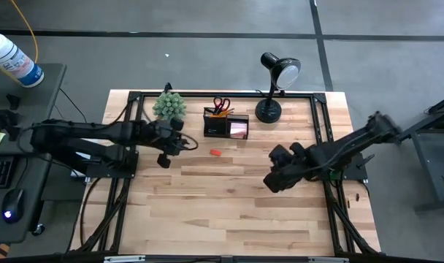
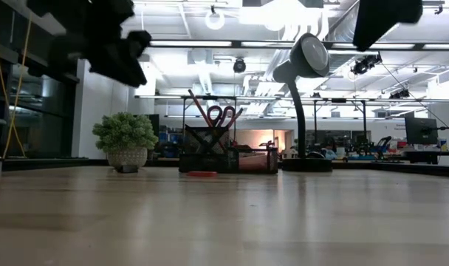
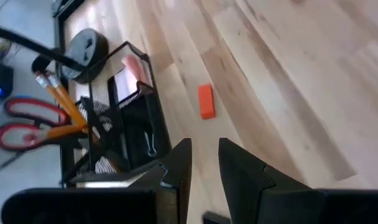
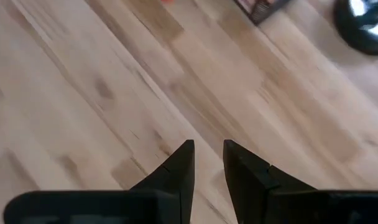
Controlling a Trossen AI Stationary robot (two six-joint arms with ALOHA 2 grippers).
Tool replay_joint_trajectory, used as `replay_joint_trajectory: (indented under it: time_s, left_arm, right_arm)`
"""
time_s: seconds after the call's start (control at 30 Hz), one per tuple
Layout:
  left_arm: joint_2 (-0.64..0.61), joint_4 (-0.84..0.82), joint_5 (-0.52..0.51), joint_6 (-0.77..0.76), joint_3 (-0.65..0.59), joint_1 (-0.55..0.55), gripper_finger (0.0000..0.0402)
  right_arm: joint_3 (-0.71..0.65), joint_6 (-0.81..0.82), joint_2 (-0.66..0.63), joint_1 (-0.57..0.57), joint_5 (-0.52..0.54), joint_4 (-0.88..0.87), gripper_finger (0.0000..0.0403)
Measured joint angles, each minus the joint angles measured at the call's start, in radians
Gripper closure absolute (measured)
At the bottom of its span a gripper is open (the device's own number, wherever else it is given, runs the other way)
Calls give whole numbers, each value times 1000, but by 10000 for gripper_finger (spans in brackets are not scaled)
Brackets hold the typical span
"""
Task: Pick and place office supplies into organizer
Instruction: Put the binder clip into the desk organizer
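The black organizer (image 1: pixel 226 123) stands at the table's far middle. Red-handled scissors (image 3: pixel 24 121) and orange pencils (image 3: pixel 61 99) stick up out of its cup section. A pink pad (image 1: pixel 239 130) sits in its lower compartment. A small orange bit (image 1: pixel 215 152) lies flat on the wood just in front of the organizer (image 3: pixel 124 124), and the left wrist view shows the bit (image 3: pixel 206 101) too. My left gripper (image 1: pixel 185 143) hovers above the table, left of the orange bit. Its fingers (image 3: pixel 205 149) stand a little apart and hold nothing. My right gripper (image 1: pixel 273 180) hangs over bare wood right of centre, its fingers (image 4: pixel 207 149) also slightly apart and empty.
A green spiky plant ball (image 1: pixel 169 106) stands left of the organizer. A black desk lamp (image 1: pixel 273 88) stands to the organizer's right, with its base (image 4: pixel 363 22) on the table. A dark metal frame (image 1: pixel 134 98) runs along the table's edges. The near half of the table is bare wood.
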Motion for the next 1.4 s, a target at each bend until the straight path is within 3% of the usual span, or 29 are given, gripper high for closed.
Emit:
replay_joint_trajectory:
  time_s: [0.2, 0.4, 0.7, 0.93, 1.1, 1.4]
  left_arm:
    - [124, -11, 45, 185, 0, 106, 332]
    - [255, -134, 19, 202, 73, 194, 332]
    - [446, -325, -4, 279, 241, 254, 332]
    - [511, -333, 27, 221, 278, 315, 332]
    - [512, -265, 144, 205, 278, 382, 332]
    - [511, -306, 243, 345, 278, 518, 332]
  right_arm:
    - [-236, -43, -188, -22, 40, 266, 325]
    - [-358, -176, -276, -62, 67, 386, 325]
    - [-408, -456, -296, -155, 51, 476, 325]
    - [-415, -675, -301, -232, 24, 502, 325]
    - [-493, -692, -361, -288, 9, 558, 325]
    - [-666, -574, -533, -359, -42, 704, 325]
